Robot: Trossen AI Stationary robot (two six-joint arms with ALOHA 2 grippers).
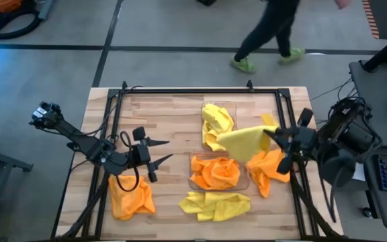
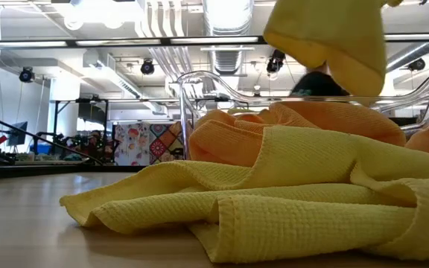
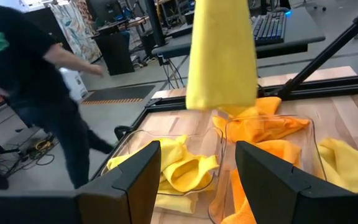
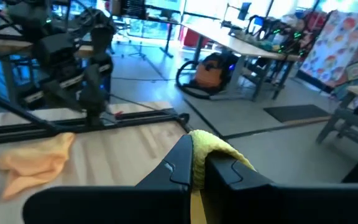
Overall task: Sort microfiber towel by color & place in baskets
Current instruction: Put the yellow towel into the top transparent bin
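My right gripper point(image 1: 272, 139) is shut on a yellow microfiber towel point(image 1: 242, 142), held up above the table's right part beside the two clear baskets. The far basket point(image 1: 207, 107) holds yellow towels point(image 1: 217, 122). The near basket point(image 1: 192, 176) holds orange towels point(image 1: 217, 173). Loose orange towels lie at the right point(image 1: 269, 169) and at the near left point(image 1: 130, 198). Yellow towels point(image 1: 215, 205) lie by the near edge. My left gripper point(image 1: 170, 149) stands open left of the baskets, its fingers pointing toward them, with nothing between them. My right gripper pinches a bunched part of the yellow towel point(image 4: 199, 144) between its two fingers point(image 4: 178, 163). They come roughly level from the table's right side. The towel is lifted clear and hangs below the fingers point(image 3: 222, 56), slack, over the baskets' right side.
A black metal frame point(image 1: 180, 92) runs round the wooden tabletop. A person point(image 1: 271, 33) walks past beyond the far edge. Bare wood point(image 1: 160, 114) lies at the far left of the table.
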